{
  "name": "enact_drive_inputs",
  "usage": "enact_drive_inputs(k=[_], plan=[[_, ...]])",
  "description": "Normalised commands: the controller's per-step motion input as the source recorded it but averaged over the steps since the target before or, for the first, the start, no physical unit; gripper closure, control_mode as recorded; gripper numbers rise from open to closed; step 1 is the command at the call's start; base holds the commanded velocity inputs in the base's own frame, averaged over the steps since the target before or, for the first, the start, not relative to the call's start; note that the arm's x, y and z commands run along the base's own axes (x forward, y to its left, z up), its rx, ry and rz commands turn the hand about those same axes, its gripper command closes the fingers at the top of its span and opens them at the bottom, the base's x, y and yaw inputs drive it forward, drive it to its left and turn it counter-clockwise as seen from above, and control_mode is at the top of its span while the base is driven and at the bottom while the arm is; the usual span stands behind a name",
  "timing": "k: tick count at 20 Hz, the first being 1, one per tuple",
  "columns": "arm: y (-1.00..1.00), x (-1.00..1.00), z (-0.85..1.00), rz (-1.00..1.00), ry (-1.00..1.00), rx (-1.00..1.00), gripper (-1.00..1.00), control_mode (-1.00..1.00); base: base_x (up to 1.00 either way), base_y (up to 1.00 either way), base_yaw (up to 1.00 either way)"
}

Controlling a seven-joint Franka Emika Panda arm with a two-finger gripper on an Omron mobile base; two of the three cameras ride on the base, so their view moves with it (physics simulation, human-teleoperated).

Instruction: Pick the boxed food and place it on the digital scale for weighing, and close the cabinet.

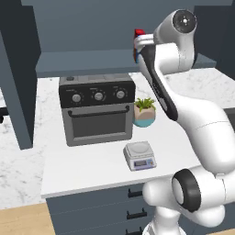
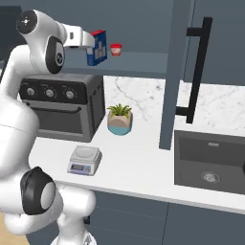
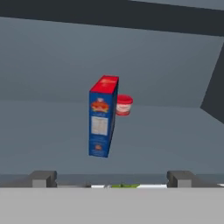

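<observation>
Cabinet (image 2: pixel 191 72): the dark slate-blue wall unit stands open, both doors swung out over the worktop, one with its long black bar handle facing us; its shelf carries the goods. We leave the doors alone until the box is out.

Worktop (image 1: pixel 92 170): white marble, bearing a toaster oven (image 1: pixel 97 110) toward the back, a potted plant (image 2: pixel 119 119) just beside the oven's right side, and the scale near the front edge.

Digital scale (image 1: pixel 140 155): light grey, square silver platter bare, display to the front, well apart from the shelf above. We judge it an easy drop target once the box is in hand.

Boxed food (image 3: pixel 103 116): upright on the cabinet shelf near its front edge, red top, blue narrow face toward the hand. Not yet held.

Red cup (image 3: pixel 124 105): small, white-banded, just behind and beside the box; we must not clip it.

Fingers (image 3: pixel 111 177): spread fully wide, gripping nothing, level with the box and short of it. We should advance straight along the shelf, centre the narrow face between the tips, stop before the cup, then close on the box's broad sides.
</observation>
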Motion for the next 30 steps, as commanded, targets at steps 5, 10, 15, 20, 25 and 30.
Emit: enact_drive_inputs(k=[5, 10, 15, 20, 25, 30], plan=[[0.07, 0.52, 0.0, 0.0, 0.0, -0.01, -1.0, -1.0, 0.0, 0.0, 0.0], [0.11, 0.41, 0.0, 0.0, 0.0, 0.0, -1.0, -1.0, 0.0, 0.0, 0.0], [0.06, 0.37, -0.04, 0.0, 0.0, -0.01, -1.0, -1.0, 0.0, 0.0, 0.0], [0.0, 0.32, -0.08, 0.0, 0.0, -0.01, -1.0, -1.0, 0.0, 0.0, 0.0], [0.0, 0.33, -0.09, 0.0, 0.0, 0.0, -1.0, -1.0, 0.0, 0.0, 0.0], [0.0, 0.36, -0.05, 0.0, 0.0, 0.0, -1.0, -1.0, 0.0, 0.0, 0.0]])
